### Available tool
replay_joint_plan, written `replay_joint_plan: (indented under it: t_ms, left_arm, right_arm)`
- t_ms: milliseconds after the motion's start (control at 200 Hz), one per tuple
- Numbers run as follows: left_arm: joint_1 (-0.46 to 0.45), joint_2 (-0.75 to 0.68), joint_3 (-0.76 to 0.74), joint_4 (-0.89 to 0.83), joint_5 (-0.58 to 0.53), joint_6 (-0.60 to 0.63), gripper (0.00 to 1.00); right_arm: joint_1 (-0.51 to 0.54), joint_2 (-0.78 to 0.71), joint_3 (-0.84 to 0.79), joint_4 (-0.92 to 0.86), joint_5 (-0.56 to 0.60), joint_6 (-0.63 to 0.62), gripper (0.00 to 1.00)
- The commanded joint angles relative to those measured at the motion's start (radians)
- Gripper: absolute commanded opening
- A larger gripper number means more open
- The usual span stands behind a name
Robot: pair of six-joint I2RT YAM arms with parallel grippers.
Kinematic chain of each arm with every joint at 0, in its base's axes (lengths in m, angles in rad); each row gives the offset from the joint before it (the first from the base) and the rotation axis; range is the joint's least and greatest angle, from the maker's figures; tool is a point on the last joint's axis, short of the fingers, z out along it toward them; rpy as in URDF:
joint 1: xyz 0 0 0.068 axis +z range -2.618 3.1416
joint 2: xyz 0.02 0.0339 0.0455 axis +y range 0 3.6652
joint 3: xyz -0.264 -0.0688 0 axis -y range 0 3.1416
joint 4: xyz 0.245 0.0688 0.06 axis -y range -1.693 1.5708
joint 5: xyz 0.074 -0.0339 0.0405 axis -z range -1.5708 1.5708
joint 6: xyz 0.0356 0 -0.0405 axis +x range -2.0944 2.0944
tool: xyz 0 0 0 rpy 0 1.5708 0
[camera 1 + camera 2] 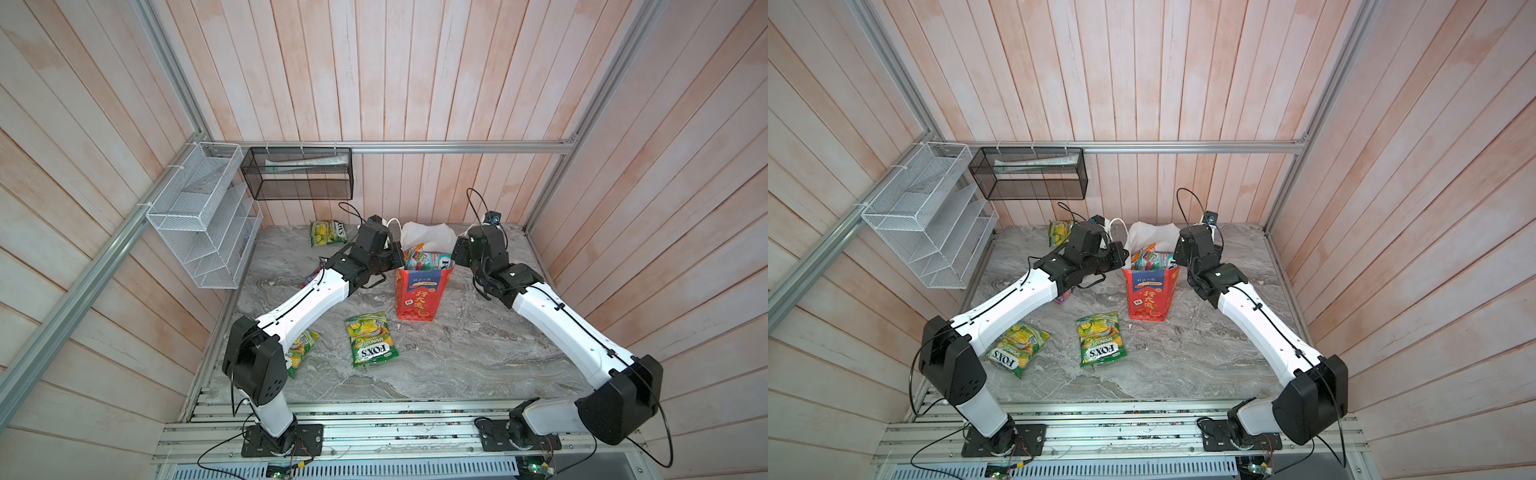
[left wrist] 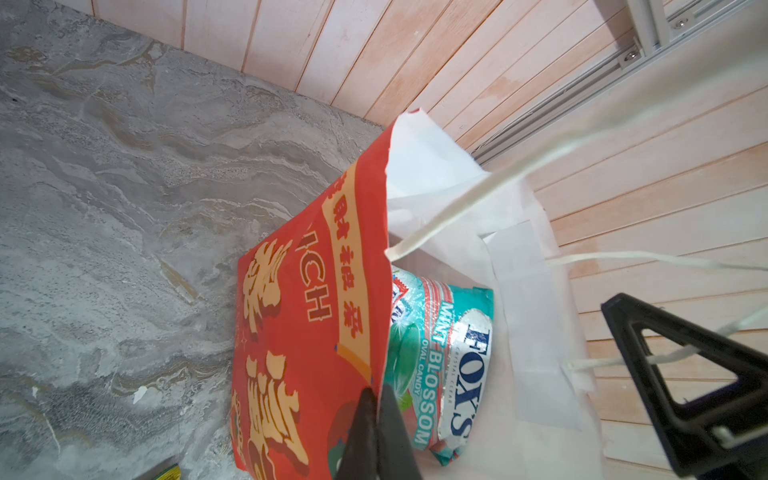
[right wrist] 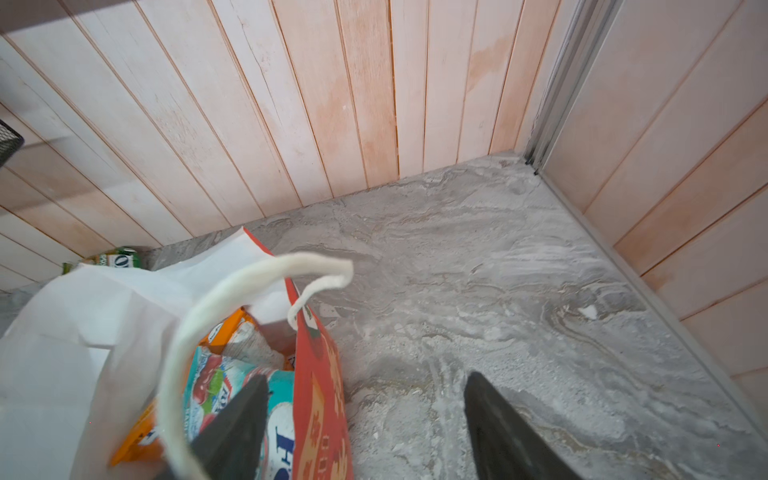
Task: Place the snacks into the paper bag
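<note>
Across both top views: red paper bag point(image 1: 419, 293) upright mid-table between arms, snacks point(image 1: 424, 261) poking from mouth; three green packets point(image 1: 371, 338) flat on marble table point(image 1: 478, 353) outside it.
Left wrist view: left gripper point(image 2: 376, 399) clenched on bag's red wall; mint packet point(image 2: 449, 353) inside.
Right wrist view: right gripper point(image 3: 365, 376) spread, straddling bag's wall, grasping nothing.

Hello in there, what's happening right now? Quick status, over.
Left gripper shut on paper bag rim. Right gripper open, astride opposite wall. Mint packet inside; green packets out on table. Cord handle arches over bag mouth.
</note>
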Motion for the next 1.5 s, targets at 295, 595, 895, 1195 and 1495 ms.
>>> replay_joint_plan:
  t_ms: [295, 595, 895, 1195, 1495]
  left_arm:
    - [-0.005, 0.011, 0.026, 0.011, 0.001, 0.018, 0.00]
    - [-0.006, 0.009, 0.023, 0.009, -0.004, 0.018, 0.00]
    - [-0.005, -0.001, 0.022, 0.006, -0.010, 0.021, 0.00]
    - [-0.004, -0.012, 0.022, 0.004, 0.007, 0.034, 0.45]
    - [-0.001, -0.083, 0.005, -0.001, 0.022, 0.063, 1.00]
  right_arm:
    - [-0.035, -0.008, -0.060, -0.001, -0.197, 0.057, 0.62]
    - [-0.063, -0.001, -0.081, 0.014, -0.258, 0.066, 0.41]
    - [-0.077, 0.009, -0.086, 0.037, -0.335, 0.056, 0.14]
    - [-0.084, 0.001, -0.125, 0.091, -0.407, 0.039, 0.00]
    - [-0.085, 0.012, -0.147, 0.124, -0.398, 0.008, 0.00]
